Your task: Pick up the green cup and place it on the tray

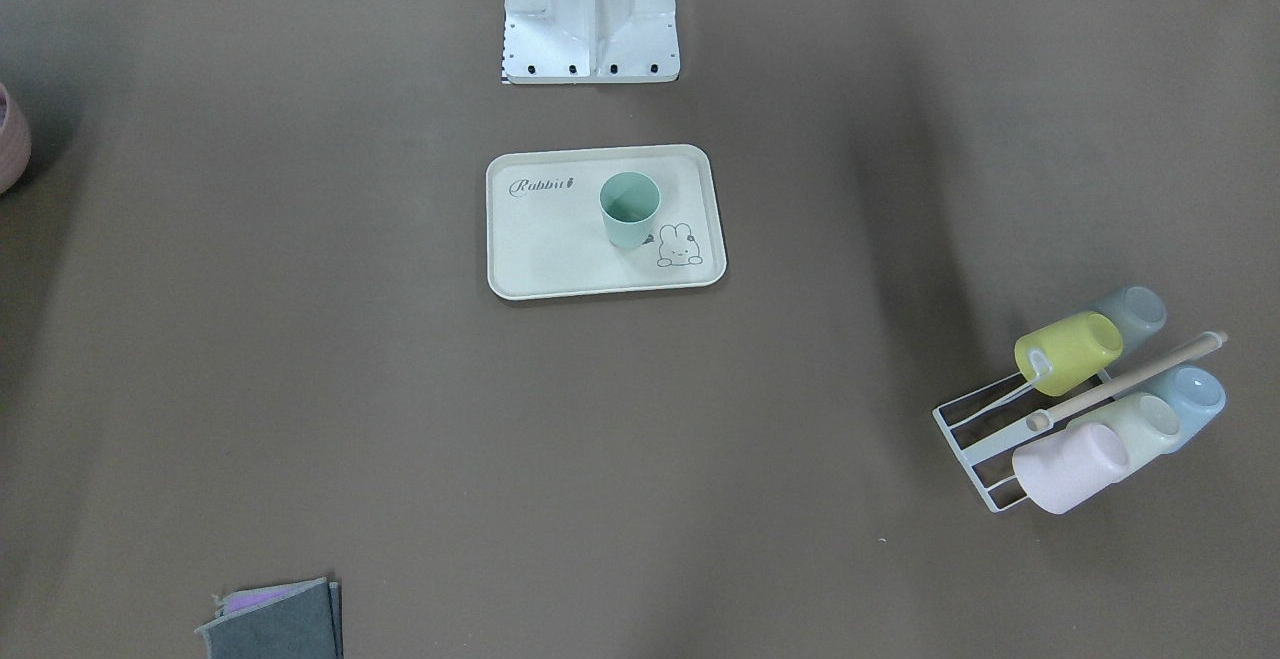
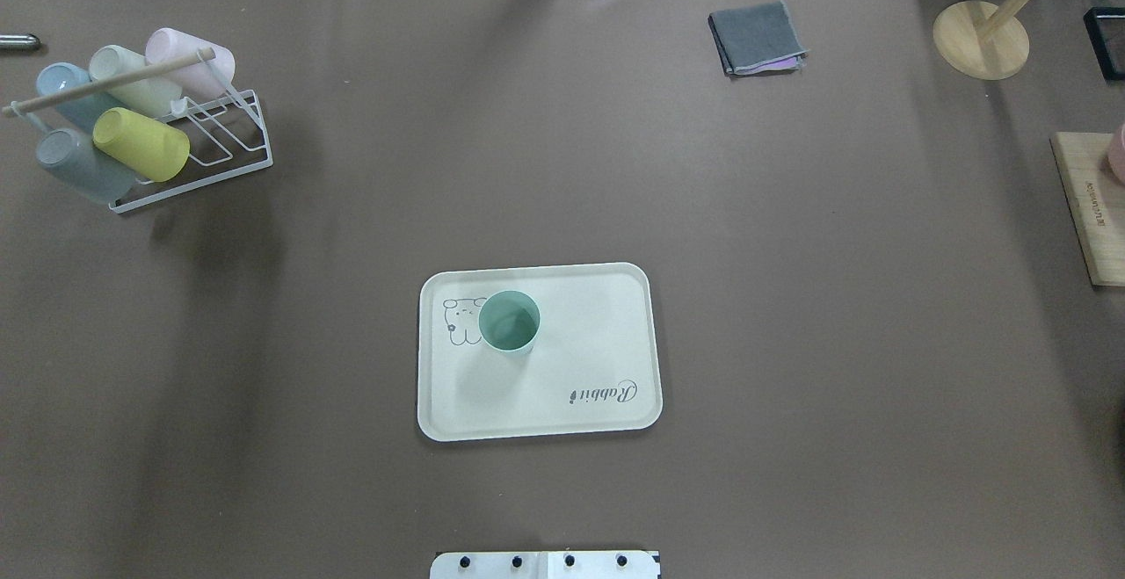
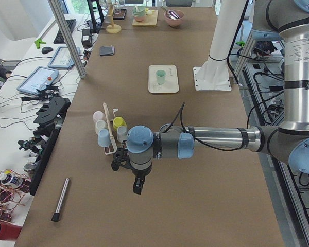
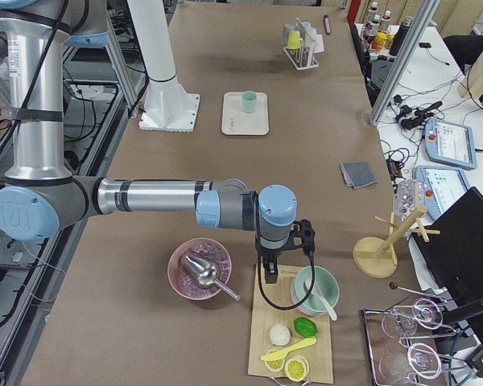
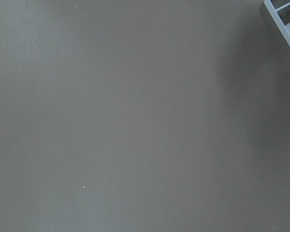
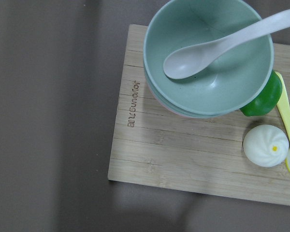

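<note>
Cup point(image 1: 630, 209) sits upright on the tray point(image 1: 560, 269) beside the bunny point(image 1: 679, 245), so the only real risk I see is an arm sweeping through and tipping it. It's light, tapered matte plastic on a slick, rimmed tray. Left arm point(image 3: 216, 139) and right arm point(image 4: 145, 195) hang over the surface's point(image 1: 300, 389) far ends, and I can't tell if either's jaws are open, but both are holding nothing.

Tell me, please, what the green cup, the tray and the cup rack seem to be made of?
Green cup: likely plastic, matte; even mint colour, no glare.
Tray: probably plastic or melamine, matte cream; moulded rounded rim, printed drawing.
Cup rack: thin white wire, likely coated metal; its rod looks like bare wood.
</note>
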`<state>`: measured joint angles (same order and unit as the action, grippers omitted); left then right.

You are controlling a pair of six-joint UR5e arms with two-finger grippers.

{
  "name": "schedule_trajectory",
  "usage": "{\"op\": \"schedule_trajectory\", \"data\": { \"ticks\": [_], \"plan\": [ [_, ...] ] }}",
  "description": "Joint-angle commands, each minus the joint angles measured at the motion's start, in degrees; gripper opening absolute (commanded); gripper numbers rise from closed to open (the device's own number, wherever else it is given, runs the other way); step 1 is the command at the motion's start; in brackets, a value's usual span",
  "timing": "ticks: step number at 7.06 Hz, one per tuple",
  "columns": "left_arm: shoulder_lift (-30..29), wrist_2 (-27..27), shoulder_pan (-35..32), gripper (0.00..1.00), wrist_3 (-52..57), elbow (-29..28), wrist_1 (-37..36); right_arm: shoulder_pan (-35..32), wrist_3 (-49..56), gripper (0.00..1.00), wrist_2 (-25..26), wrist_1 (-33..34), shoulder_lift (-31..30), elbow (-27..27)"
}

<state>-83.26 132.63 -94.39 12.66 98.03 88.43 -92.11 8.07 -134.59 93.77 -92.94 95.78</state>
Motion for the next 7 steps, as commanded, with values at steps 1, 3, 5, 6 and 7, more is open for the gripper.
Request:
{"op": "schedule_trajectory", "data": {
  "ticks": [1, 3, 5, 6, 7],
  "plan": [
    [0.03, 0.00, 0.00, 0.98, -0.09, 0.41, -0.01, 0.35, -0.34, 1.00, 1.00, 0.01, -0.05, -0.41],
    [0.03, 0.00, 0.00, 0.98, -0.09, 0.41, -0.01, 0.61, -0.25, 1.00, 1.09, 0.01, 0.04, 0.02],
    [-0.06, 0.00, 0.00, 0.98, -0.09, 0.41, -0.01, 0.70, -0.25, 1.00, 1.09, 0.01, 0.04, -0.06],
    [0.03, 0.00, 0.00, 0.98, 0.00, 0.32, -0.01, 0.70, -0.25, 1.00, 1.35, 0.01, 0.04, -0.06],
    [-0.06, 0.00, 0.00, 0.98, 0.00, 0.23, -0.01, 0.79, -0.34, 1.00, 1.70, 0.01, 0.13, -0.06]
  ]
}}
